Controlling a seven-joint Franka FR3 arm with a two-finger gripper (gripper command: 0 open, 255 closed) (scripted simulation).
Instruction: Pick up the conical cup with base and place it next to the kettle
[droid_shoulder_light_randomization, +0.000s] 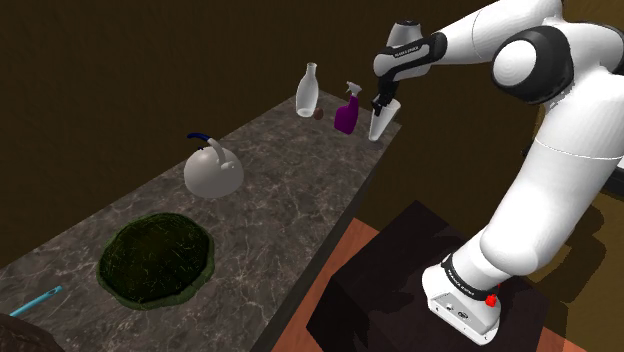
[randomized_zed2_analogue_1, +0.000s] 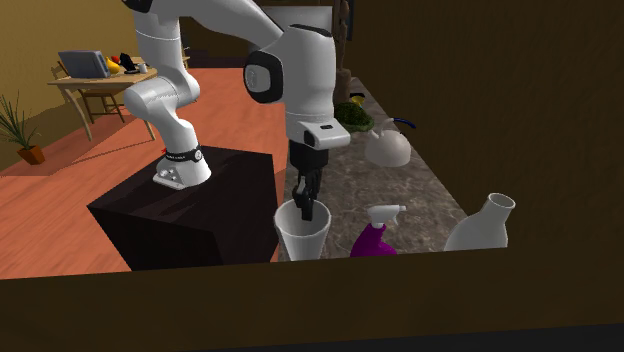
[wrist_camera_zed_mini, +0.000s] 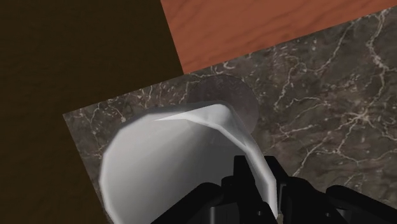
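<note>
The arm's black gripper (droid_shoulder_light_randomization: 381, 104) pinches the rim wall of the pale conical cup (droid_shoulder_light_randomization: 381, 123), one finger inside and one outside. The cup is upper right of centre in the shoulder view, beside a purple spray bottle (droid_shoulder_light_randomization: 346, 115) on the marble counter (droid_shoulder_light_randomization: 280, 210). The grasp looks made. Next: lift clear and carry down-left to the white kettle (droid_shoulder_light_randomization: 212, 172).

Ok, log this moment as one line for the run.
stage: grasp | tool: shut on cup wall at rim | cup: upright at counter end, beside purple spray bottle | kettle: far along counter
</note>
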